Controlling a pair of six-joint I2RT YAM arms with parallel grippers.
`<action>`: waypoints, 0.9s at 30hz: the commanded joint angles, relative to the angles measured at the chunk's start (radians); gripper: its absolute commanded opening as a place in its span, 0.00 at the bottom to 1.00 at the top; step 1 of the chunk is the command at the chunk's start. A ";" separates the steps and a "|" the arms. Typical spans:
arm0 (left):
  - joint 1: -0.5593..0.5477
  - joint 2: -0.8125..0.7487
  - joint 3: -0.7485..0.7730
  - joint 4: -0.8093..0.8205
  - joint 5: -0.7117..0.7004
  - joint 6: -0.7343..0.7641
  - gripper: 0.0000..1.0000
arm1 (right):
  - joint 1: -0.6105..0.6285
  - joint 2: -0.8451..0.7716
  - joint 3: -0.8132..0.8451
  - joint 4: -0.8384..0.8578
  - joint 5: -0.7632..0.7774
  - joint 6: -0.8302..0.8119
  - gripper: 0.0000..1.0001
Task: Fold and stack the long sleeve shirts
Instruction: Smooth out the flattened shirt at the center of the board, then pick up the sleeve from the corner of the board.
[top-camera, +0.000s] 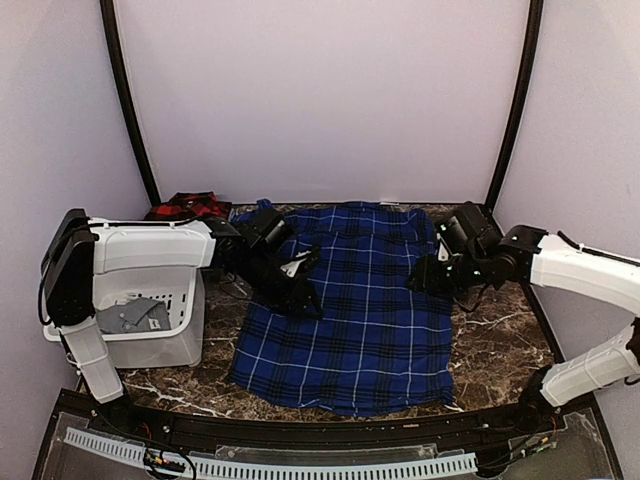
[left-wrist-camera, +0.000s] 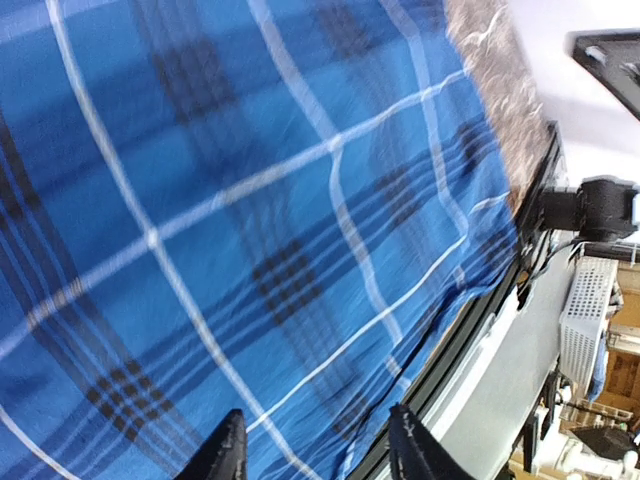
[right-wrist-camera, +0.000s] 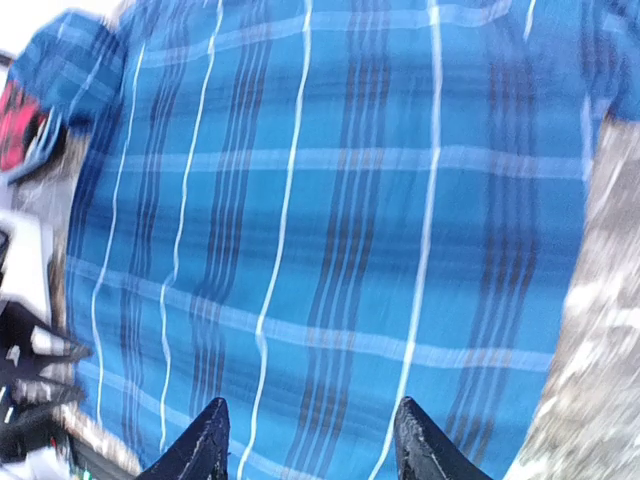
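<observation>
The blue shirt lies spread out flat on the dark stone table. Its near hem comes close to the front edge of the table.

A bit further back, the left gripper hangs over the left side of the blue shirt. Its two fingers are apart and nothing is between them. The right gripper hangs over the right side of the blue shirt. Its fingers are apart too, and they hold nothing. Just left of the blue shirt stands a white bin.

At the far left corner of the blue shirt, a blue bit sticks out. It lies right beside the red-and-black shirt, which lies flat, already folded.

I think the folding of the blue shirt is only at the start, and a few things could go wrong from here:

- A gripper could pinch too little cloth, and the cloth would slip out.
- If one side lifts before the other, the fold could come out crooked.
- A pull toward the front could drag the near hem off the table.
- The blue bit at the far left corner might catch the red-and-black shirt and tug it along.
</observation>
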 joint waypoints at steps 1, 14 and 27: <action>0.010 -0.043 0.117 -0.027 -0.055 0.015 0.49 | -0.112 0.078 0.093 0.090 0.063 -0.151 0.53; 0.108 -0.002 0.262 0.046 -0.091 -0.076 0.53 | -0.474 0.469 0.315 0.292 0.045 -0.365 0.54; 0.139 0.040 0.307 0.033 -0.057 -0.078 0.53 | -0.728 0.689 0.430 0.337 0.079 -0.410 0.55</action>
